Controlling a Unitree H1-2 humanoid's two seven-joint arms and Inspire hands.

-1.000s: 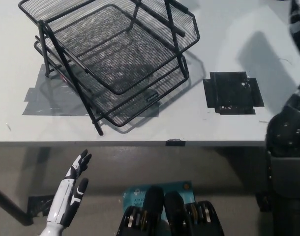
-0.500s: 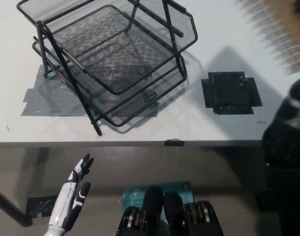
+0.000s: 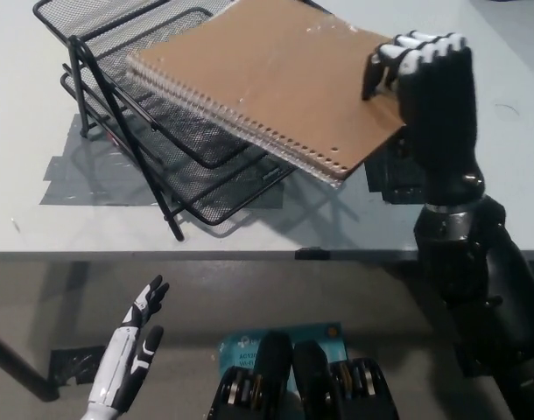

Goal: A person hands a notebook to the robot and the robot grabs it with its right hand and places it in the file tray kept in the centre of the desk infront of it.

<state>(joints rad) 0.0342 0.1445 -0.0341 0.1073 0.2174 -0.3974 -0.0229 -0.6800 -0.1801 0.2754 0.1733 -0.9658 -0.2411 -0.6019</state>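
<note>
Gripping notebook (image 3: 267,79) edge, right robot hand (image 3: 425,79) over tray (image 3: 109,52).

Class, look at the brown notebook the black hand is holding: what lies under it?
Under the notebook held by the right hand lies the wire file tray. Its right part is covered, and so is part of the black tape patch.

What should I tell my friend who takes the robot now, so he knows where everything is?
Right hand: black, shut on the brown spiral-bound notebook, gripping its right edge.
Left hand: white, open, resting low in front of the desk, holding nothing.
Notebook: held tilted above the black wire-mesh file tray, which stands on the white desk. I cannot tell whether it touches the tray.
Done: the notebook is grabbed and brought over the tray.
Left: lower it into the tray, let go, pull the right hand back.
</note>
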